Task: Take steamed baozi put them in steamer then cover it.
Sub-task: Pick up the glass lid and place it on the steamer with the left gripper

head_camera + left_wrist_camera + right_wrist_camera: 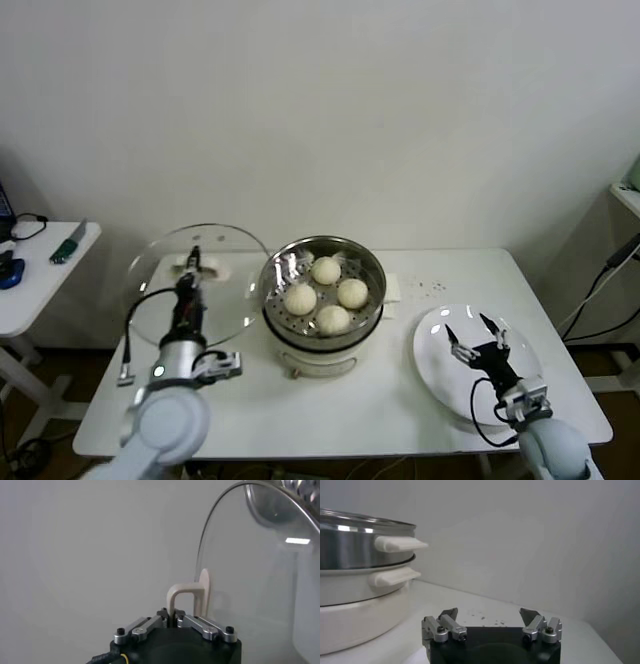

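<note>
The steamer [322, 300] stands in the middle of the white tabletop [390, 390], its shiny steel basket open at the top on the white pot base. In it lie the four steamed baozi [326, 293], cream-white and close together on the perforated floor: one at the far side, one toward each side, one at the near side. In the right wrist view the steamer [362, 575] shows from the side, with two white side handles one above the other.

The left tool [187, 283] is clamped narrow on the cream handle [191, 598] of the clear glass lid [195, 280], which it holds tilted just left of the steamer; whether the lid's rim touches the tabletop is hard to tell.

The right tool [476, 339] hovers with its fingers spread wide, holding nothing, over the flat white plate [440, 365] to the right of the steamer; the plate carries nothing.

A second white table [40, 275] at far left bears small dark items. No readable writing or brand shows anywhere.
</note>
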Controlling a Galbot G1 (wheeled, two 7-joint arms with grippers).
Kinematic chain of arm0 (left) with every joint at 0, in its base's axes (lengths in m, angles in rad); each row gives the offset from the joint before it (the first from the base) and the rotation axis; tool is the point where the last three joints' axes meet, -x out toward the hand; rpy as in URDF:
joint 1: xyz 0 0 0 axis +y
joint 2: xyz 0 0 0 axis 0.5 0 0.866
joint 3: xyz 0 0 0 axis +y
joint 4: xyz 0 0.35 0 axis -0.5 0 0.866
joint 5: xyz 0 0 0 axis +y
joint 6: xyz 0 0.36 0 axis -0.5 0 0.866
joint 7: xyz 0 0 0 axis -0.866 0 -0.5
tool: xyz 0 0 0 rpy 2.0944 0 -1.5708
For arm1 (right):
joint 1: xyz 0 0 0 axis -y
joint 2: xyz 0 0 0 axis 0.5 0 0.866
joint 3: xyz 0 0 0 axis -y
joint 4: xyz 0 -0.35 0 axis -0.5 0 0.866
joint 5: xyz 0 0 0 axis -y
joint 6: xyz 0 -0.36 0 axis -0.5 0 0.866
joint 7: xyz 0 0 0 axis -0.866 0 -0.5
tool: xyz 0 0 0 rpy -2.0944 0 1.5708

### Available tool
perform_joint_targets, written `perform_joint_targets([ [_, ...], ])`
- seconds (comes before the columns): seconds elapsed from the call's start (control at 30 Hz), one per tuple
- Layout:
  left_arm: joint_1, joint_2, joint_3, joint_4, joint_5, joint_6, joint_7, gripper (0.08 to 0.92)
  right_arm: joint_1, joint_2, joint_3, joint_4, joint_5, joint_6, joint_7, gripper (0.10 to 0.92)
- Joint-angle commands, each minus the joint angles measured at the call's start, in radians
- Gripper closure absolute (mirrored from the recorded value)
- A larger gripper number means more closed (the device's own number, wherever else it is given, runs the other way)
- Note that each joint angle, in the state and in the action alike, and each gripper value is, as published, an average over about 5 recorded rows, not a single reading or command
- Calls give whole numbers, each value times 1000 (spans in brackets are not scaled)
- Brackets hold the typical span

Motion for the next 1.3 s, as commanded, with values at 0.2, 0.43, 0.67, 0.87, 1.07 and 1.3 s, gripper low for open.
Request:
perform_joint_targets([
  [0.2, -327, -311, 274, 211, 188, 49, 193, 854, 11, -8, 12, -8, -4, 1, 2, 203],
  [0.43, -305, -400, 277, 275, 237, 49, 208, 854, -7, -6, 31, -8, -8, 8, 0, 203],
  [0.67, -285, -469, 264, 313, 255, 49, 205, 854, -28, 1, 50, -7, -16, 17, -4, 203],
  [0.87, -267, -525, 249, 340, 271, 49, 199, 854, -35, 10, 56, -8, -24, 21, -5, 203],
  [1.07, -262, -560, 253, 373, 276, 49, 173, 854, -39, 15, 63, -9, -27, 25, -6, 203],
  [1.3, -276, -562, 262, 408, 271, 49, 167, 854, -42, 23, 71, -17, -32, 32, -12, 203],
])
